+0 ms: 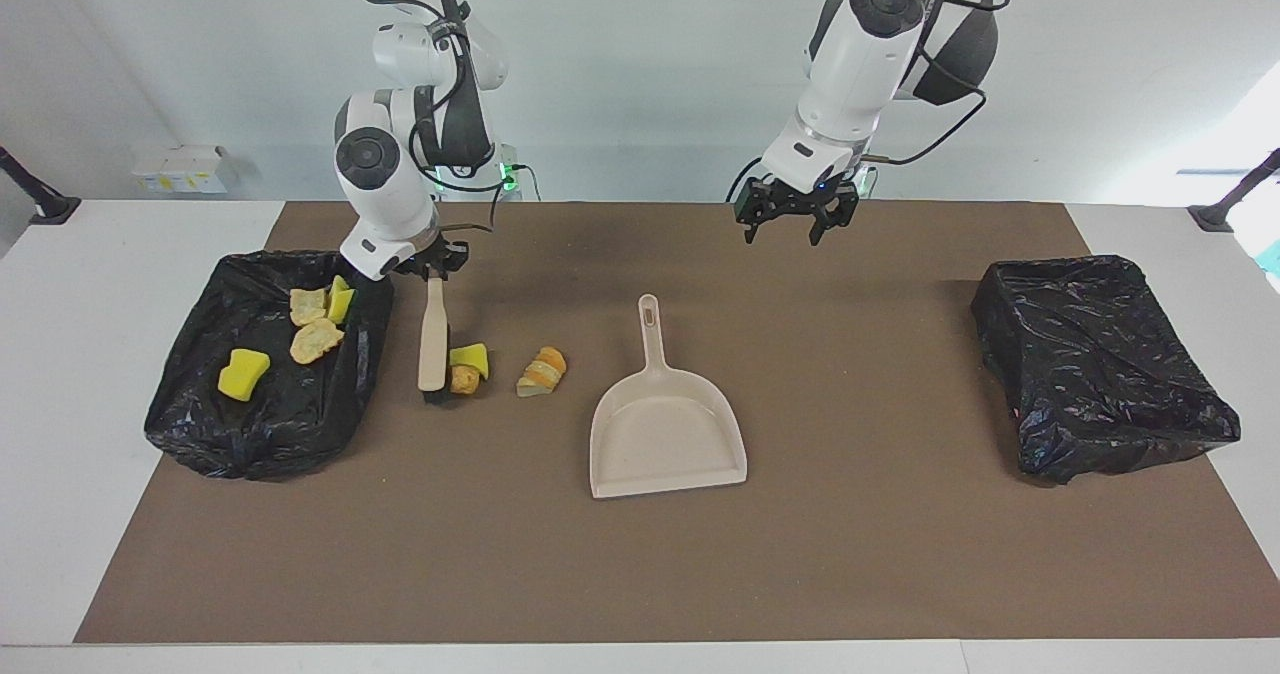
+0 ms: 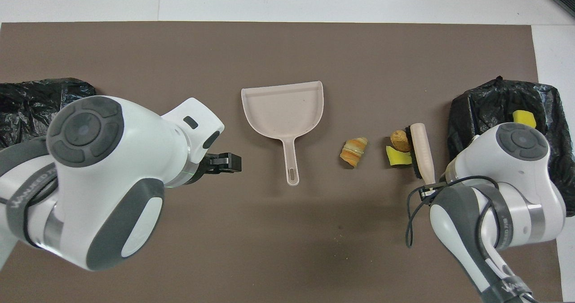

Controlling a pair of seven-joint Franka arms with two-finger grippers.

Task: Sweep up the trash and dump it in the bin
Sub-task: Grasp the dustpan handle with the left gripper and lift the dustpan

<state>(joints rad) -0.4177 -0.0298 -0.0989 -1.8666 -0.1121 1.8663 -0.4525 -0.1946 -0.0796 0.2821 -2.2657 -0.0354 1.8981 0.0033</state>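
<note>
Sweeping: right gripper (image 1: 432,270) clamped on brush (image 1: 433,339) handle, bristles down beside two scraps (image 1: 467,369); third scrap (image 1: 542,370) lies between them and dustpan (image 1: 665,432). Four scraps already in bin (image 1: 268,364). Left gripper (image 1: 790,226), fingers apart, hangs over mat near dustpan handle. Best: steady pan first, then push low toward it

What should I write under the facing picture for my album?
Right tool holds the brush beside scraps; left tool hangs open near the dustpan.
</note>
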